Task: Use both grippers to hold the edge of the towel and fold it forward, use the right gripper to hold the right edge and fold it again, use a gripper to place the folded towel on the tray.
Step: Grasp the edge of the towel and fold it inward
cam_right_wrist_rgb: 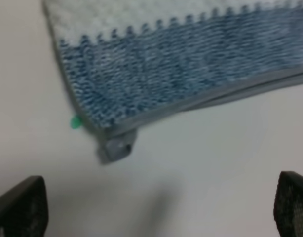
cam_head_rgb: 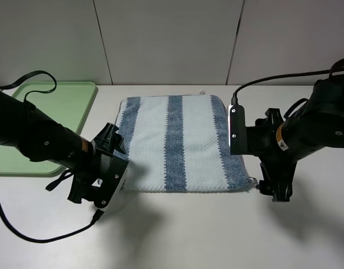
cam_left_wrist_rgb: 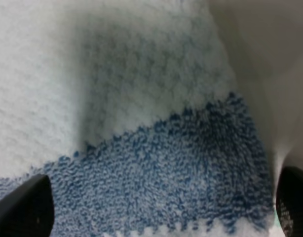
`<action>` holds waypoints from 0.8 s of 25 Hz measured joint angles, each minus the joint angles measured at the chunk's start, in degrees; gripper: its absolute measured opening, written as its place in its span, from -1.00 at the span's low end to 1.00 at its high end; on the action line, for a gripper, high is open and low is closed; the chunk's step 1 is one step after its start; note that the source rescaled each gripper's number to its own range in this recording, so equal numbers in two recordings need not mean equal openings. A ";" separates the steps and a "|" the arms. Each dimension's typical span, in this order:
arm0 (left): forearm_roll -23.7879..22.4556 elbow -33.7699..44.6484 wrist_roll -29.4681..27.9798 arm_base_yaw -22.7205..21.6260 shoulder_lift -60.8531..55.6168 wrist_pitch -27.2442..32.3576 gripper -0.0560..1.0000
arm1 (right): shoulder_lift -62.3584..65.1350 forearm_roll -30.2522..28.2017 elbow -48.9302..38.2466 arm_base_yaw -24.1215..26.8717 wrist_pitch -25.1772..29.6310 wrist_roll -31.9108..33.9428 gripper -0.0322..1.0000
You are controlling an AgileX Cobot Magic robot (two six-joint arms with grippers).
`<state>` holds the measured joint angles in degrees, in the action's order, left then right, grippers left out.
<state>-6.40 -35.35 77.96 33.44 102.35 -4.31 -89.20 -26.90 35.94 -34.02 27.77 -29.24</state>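
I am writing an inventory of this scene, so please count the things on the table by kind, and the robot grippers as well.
towel: 1
tray: 1
grippers: 2, the left gripper and the right gripper
Total: 4

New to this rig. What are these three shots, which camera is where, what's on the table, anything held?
This is a robot with two black arms, each ending in a two-fingered hand. The wide picture comes from a camera mounted high above the white table. The two close-ups come from cameras on the wrists, looking past the fingertips. On the table lie a blue-and-white striped towel and, far left, a green tray. The left hand hangs over the towel's near left corner; the right hand sits just off its near right corner, over bare table. Both hands are open; nothing is held.
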 joint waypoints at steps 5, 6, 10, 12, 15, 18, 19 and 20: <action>0.00 0.00 0.00 0.00 0.11 -0.19 0.80 | -3.49 -0.46 0.00 0.00 -3.33 0.42 1.00; 0.00 0.00 0.00 0.00 0.11 -0.26 0.80 | -4.08 -0.48 0.00 0.00 -4.20 0.47 1.00; 0.00 0.00 0.00 0.00 0.17 -0.44 0.80 | -6.28 -0.56 0.00 0.00 -7.54 0.61 1.00; 0.00 0.00 0.00 0.00 0.17 -0.63 0.80 | -7.75 -0.56 0.05 0.00 -8.29 0.61 1.00; 0.00 0.00 0.00 0.00 0.17 -0.78 0.80 | -10.21 -0.56 0.05 0.00 -8.67 0.61 1.00; 0.00 0.00 0.00 0.00 0.22 -0.85 0.80 | -11.92 -0.56 0.10 0.00 -9.42 0.61 1.00; 0.00 0.00 0.00 0.00 0.22 -0.86 0.79 | -12.09 -0.63 0.10 0.00 -9.81 0.61 1.00; 0.00 0.00 0.00 0.00 0.23 -0.86 0.79 | -12.23 -0.70 0.10 0.00 -9.95 0.61 1.00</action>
<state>-6.40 -35.35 77.96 33.44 102.58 -5.17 -101.43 -27.60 36.04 -34.02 17.81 -28.63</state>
